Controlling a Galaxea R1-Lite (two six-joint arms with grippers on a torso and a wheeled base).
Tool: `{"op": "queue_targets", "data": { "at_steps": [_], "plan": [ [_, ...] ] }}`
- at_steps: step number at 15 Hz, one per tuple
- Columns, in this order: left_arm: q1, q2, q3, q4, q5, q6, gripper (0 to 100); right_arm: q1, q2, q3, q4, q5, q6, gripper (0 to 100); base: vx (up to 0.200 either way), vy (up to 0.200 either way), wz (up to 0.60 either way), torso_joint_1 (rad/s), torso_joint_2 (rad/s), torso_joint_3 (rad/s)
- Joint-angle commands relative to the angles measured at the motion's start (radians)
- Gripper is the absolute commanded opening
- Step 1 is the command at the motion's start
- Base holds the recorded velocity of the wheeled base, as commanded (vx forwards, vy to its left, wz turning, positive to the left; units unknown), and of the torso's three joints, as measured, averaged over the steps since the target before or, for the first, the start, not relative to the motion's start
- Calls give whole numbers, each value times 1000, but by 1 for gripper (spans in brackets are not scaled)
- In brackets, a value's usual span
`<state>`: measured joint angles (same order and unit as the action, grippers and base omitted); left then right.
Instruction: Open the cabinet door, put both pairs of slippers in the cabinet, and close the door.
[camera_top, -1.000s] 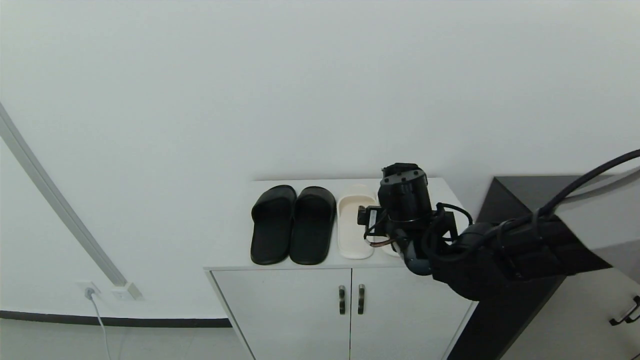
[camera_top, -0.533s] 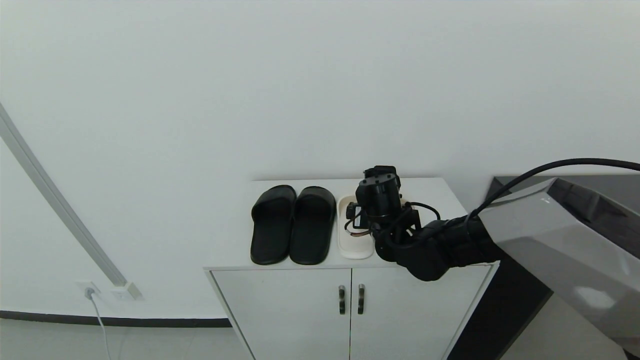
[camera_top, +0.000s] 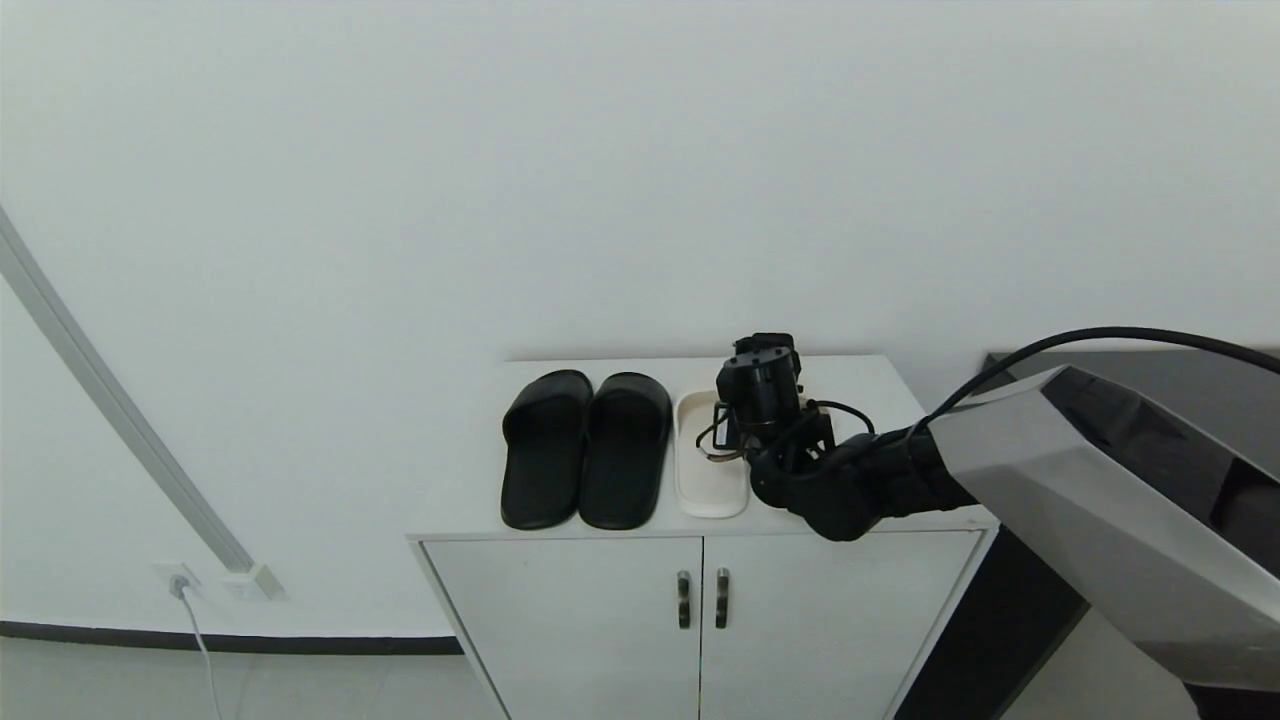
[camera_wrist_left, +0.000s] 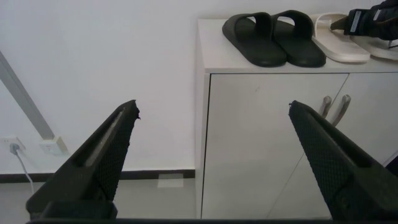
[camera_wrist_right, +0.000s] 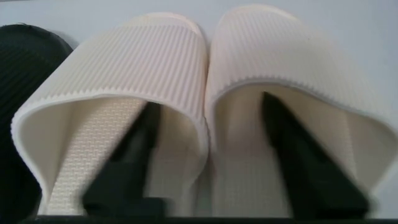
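White wall (camera_top: 600, 150) rose behind a white cabinet (camera_top: 450, 535) whose two doors (camera_top: 570, 620) were shut, their handles (camera_top: 702, 598) side by side at the middle. On its top lay a pair of black slippers (camera_top: 585, 450) and, just to their right, a pair of cream slippers (camera_top: 705, 480). The right gripper (camera_wrist_right: 208, 124) was down at the cream pair, fingers apart, one tucked under each slipper's strap. The left gripper (camera_wrist_left: 212, 106) faced the cabinet from off its left corner, well apart from it, fingers spread wide and holding nothing.
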<state>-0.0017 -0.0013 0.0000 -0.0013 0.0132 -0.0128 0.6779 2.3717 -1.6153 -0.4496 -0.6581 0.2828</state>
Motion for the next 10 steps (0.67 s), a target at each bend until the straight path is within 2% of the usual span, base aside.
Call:
{"op": "queue_targets", "data": {
  "at_steps": [1,6,8,10],
  "plan": [
    [0,1,0,0,1,0,100,0,-2,-1,-1,-2,-1,0,0,0,0,0,0,0],
    [0,1,0,0,1,-1,100,0,-45,28,-4,-9,-14,0,0,0,0,0,0,0],
    [0,1,0,0,1,-1,100,11,-140,101,-9,-8,-37,0,0,0,0,0,0,0],
    [0,1,0,-2,1,-1,100,37,-273,229,-14,23,-43,0,0,0,0,0,0,0]
  ]
}}
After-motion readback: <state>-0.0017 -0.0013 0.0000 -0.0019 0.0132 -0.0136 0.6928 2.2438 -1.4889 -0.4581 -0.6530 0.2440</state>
